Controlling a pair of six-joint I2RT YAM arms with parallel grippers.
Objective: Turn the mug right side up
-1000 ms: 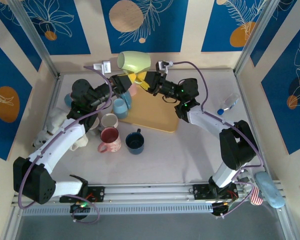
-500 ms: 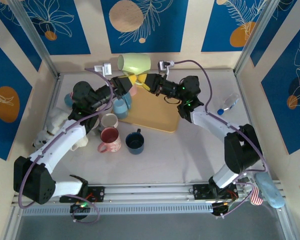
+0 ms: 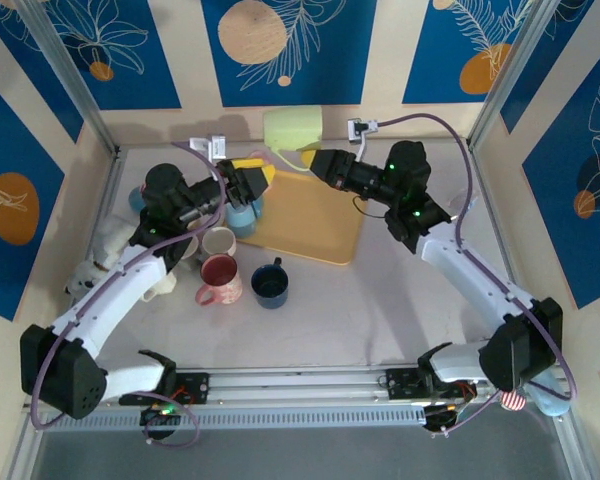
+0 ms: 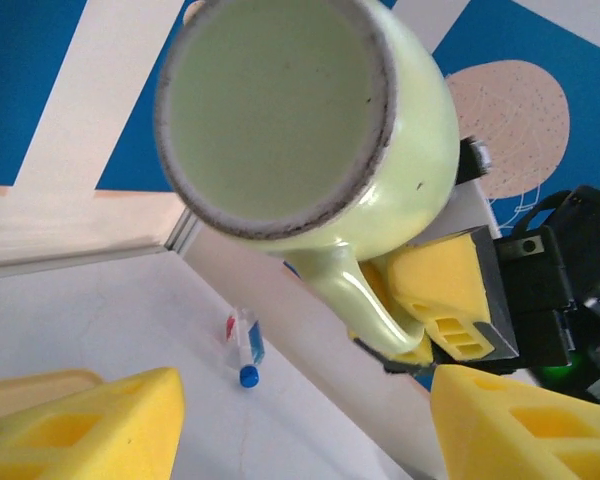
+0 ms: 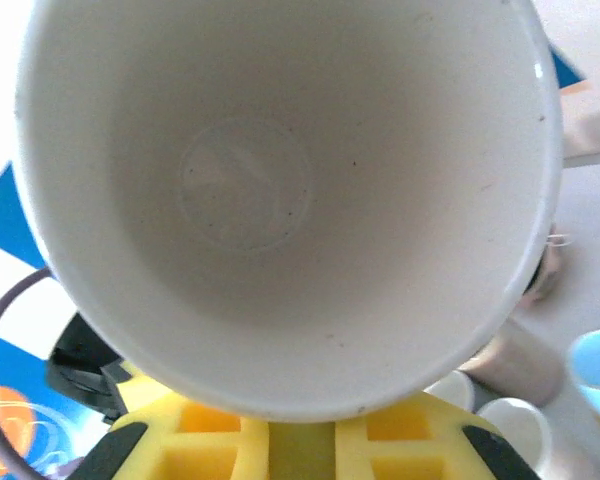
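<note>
Above the far edge of the bench, the mug hangs from the right gripper, clamped on its handle; the left gripper has just spread apart, so the handover looks done

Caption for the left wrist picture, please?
Right arm's yellow fingers pinch the handle of a pale green mug, base facing the camera.
</note>
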